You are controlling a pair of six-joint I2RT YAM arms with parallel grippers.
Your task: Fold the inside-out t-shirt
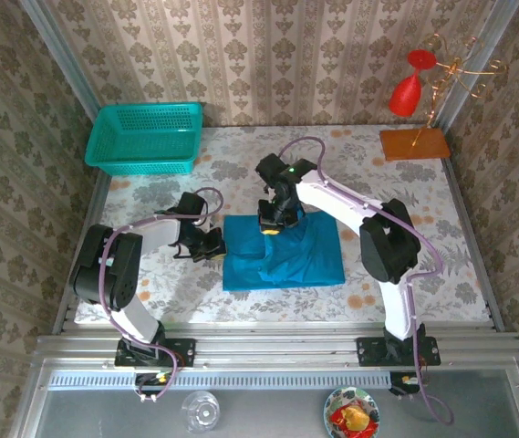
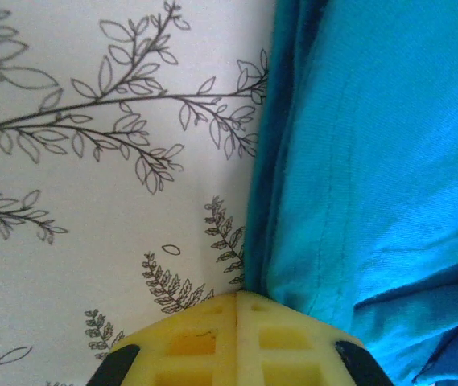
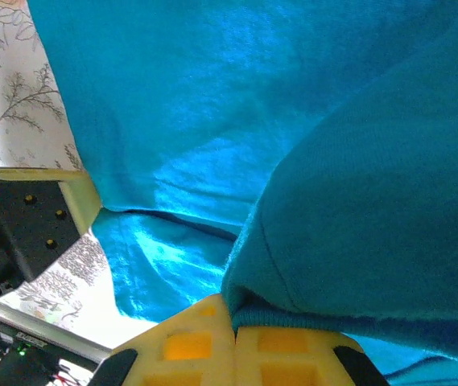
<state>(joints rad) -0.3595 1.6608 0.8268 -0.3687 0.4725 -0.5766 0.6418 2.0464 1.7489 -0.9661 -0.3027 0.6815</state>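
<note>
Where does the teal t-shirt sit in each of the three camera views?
Top external: the t-shirt lies partly folded at the table's centre.
Left wrist: the t-shirt takes the right half.
Right wrist: the t-shirt covers most of the picture, with one fold raised.
Shared landmark: the floral tablecloth along the shirt's edge.

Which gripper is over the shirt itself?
The right gripper, above the t-shirt's far edge, fabric at its fingers; the left gripper sits beside the left edge, over patterned table.
</note>
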